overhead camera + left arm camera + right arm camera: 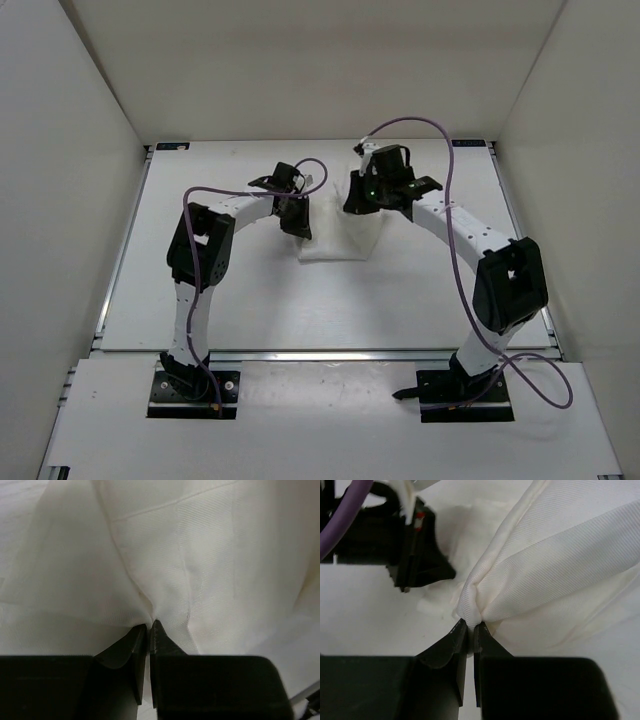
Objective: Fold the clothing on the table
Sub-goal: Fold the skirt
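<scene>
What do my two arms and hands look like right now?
Both the left arm and right arm have white links with black joint housings, a purple cable looping along each, and black base plates. The left hand and right hand have tapering black fingers. A green light glows on the right wrist.

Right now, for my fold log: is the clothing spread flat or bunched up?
Bunched, not flat: the clothing gathers into creases where the left pincer and the right pincer each pinch it.
</scene>
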Controlling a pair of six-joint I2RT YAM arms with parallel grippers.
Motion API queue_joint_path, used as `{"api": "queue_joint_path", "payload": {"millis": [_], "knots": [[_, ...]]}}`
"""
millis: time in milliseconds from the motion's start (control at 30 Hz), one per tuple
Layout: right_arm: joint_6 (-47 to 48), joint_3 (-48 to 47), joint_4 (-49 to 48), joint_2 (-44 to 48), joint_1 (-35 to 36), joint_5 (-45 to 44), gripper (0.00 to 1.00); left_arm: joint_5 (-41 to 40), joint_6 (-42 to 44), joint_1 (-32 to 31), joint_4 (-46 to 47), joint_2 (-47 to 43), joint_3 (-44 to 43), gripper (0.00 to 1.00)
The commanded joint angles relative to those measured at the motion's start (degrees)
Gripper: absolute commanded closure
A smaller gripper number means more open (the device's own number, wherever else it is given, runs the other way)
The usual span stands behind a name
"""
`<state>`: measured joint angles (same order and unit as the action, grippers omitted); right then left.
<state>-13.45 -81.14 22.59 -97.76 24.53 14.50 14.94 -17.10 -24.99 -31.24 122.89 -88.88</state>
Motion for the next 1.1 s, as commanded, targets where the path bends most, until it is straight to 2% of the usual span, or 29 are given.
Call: {"api": "queue_joint_path", "payload": {"millis": [0,167,400,533,600,700,800,833,867,900,933,1000,1067], "knots": [[0.71,1.86,-3.43,0.9,3.67,1.76,1.0,6.94,-3.64,-0.93,0.48,3.67,-0.24,0.89],[0.27,1.6,-4.57,-1.21,6.93,4.31,1.0,12.65,-7.24,-0.94,4.17,4.11,1.07,0.9],[-2.63,4.15,-7.82,-4.02,8.25,4.91,1.0,13.45,-9.43,-0.15,8.12,1.39,6.35,0.94],[-3.42,3.45,-7.12,-7.0,8.78,5.8,0.99,14.59,-9.97,0.82,9.1,0.51,8.11,0.9],[-4.03,2.14,-5.45,-7.8,8.95,6.24,0.86,15.03,-9.7,1.26,8.66,0.42,8.02,0.86],[-4.04,0.82,-4.31,-6.75,9.04,7.37,0.73,16.26,-9.7,2.49,8.83,-0.98,8.46,0.8],[-4.12,-0.5,-4.13,-1.93,8.26,7.12,0.6,16.87,-8.83,3.98,7.52,-2.65,7.5,0.72],[-4.13,-0.51,-4.74,-0.78,7.47,7.12,0.52,16.36,-8.13,4.51,6.91,-2.74,7.32,0.7],[-4.73,-0.51,-5.44,1.06,7.2,7.12,0.49,16.35,-7.43,4.51,6.03,-3.53,6.97,0.64],[-5.35,0.02,-5.8,3.25,6.32,7.21,0.42,15.83,-7.07,5.56,5.32,-4.67,6.88,0.62],[-5.01,-0.24,-6.15,3.97,5.1,7.64,0.38,15.56,-6.72,6.0,5.14,-5.2,6.97,0.59],[-4.57,0.9,-5.89,6.6,3.69,6.69,0.38,15.64,-7.41,8.19,6.71,-9.05,9.67,0.59],[-2.99,3.87,-6.85,8.45,2.45,4.22,0.41,16.96,-10.04,11.44,9.52,-12.65,12.4,0.59]]}}
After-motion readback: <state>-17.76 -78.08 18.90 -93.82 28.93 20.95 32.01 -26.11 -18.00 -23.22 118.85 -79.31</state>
